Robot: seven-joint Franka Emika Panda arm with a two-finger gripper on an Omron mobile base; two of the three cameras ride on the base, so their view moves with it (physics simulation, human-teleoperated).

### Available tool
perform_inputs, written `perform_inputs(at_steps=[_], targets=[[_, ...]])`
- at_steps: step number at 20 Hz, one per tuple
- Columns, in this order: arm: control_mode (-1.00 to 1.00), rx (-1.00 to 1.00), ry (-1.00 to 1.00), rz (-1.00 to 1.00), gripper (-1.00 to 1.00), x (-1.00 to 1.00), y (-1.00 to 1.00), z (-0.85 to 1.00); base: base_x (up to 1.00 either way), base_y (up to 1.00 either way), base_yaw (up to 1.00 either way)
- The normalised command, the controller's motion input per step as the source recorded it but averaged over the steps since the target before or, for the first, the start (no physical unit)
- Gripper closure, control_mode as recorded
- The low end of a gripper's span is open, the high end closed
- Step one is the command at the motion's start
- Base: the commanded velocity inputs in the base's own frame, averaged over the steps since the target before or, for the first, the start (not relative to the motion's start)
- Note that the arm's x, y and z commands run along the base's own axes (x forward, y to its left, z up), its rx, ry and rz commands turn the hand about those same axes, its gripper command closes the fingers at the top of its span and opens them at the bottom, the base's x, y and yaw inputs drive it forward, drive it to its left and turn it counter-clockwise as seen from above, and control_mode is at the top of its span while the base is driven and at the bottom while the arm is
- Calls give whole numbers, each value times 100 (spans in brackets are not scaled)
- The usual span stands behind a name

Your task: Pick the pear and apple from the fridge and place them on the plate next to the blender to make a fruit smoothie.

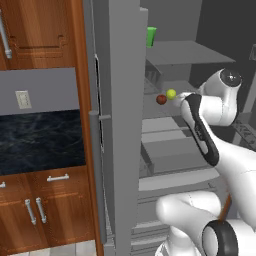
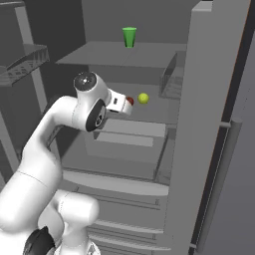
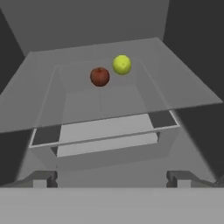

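The gripper (image 3: 112, 179) is wide open and empty, inside the fridge (image 1: 125, 125). The apple (image 3: 99, 76) and pear (image 3: 122, 64) sit close together on the shelf (image 3: 183, 83) straight ahead, apple nearer.

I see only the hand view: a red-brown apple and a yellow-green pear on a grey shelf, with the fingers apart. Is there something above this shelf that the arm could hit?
Observer: Yes. A green cup stands upright on the next shelf up, toward the back.
Operator: Which fruit is closer to the hand?
Observer: In the right base view the apple sits just past the gripper and is partly hidden by it. The pear lies clear, to the right of the apple.
Operator: And where is the door?
Observer: In the left base view the open fridge door stands to the left of the arm.
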Motion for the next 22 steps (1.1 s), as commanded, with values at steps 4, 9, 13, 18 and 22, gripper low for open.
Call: perform_inputs(at_steps=[4, 9, 13, 18, 22], targets=[[-100, 2, 0, -1, -100, 73, 16, -30, 0, 0, 0], [-100, 0, 0, 0, -100, 63, 27, -33, 0, 0, 0], [-100, 0, 0, 0, -100, 62, 6, -35, 0, 0, 0], [-100, 0, 0, 0, -100, 65, 0, -20, 0, 0, 0], [-100, 0, 0, 0, -100, 57, 0, -8, 0, 0, 0]])
